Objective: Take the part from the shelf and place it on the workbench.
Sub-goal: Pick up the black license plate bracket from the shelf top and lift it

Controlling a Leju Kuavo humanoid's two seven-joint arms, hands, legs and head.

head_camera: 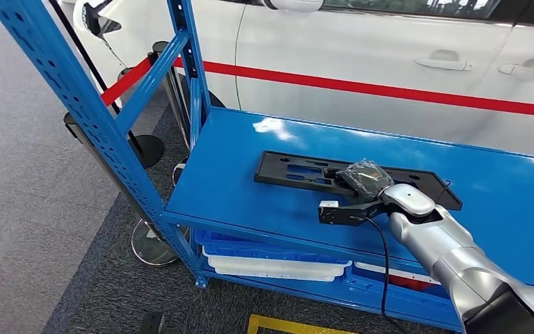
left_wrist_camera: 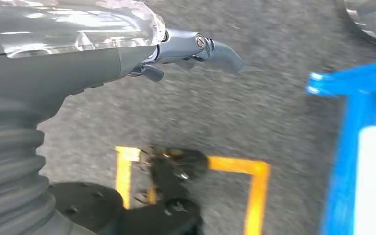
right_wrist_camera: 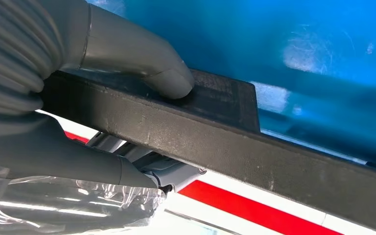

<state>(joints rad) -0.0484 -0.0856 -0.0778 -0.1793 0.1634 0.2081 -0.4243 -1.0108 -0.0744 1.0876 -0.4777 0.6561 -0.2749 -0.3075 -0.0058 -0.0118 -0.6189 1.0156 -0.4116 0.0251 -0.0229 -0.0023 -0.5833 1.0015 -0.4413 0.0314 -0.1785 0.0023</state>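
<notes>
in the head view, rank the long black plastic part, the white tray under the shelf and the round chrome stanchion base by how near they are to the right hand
1. Long black plastic part: just above the blue shelf, in the right hand.
2. White tray: one level below, under the shelf's front edge.
3. Round chrome stanchion base: on the floor, beyond the shelf's left end.

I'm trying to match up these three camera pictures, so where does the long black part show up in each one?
Head view: the black part is held just above the blue shelf, the right hand on its near edge.
Left wrist view: not in it.
Right wrist view: the part runs as a dark bar across the picture, the thumb pressed on it.
Shared landmark: the blue shelf.
</notes>
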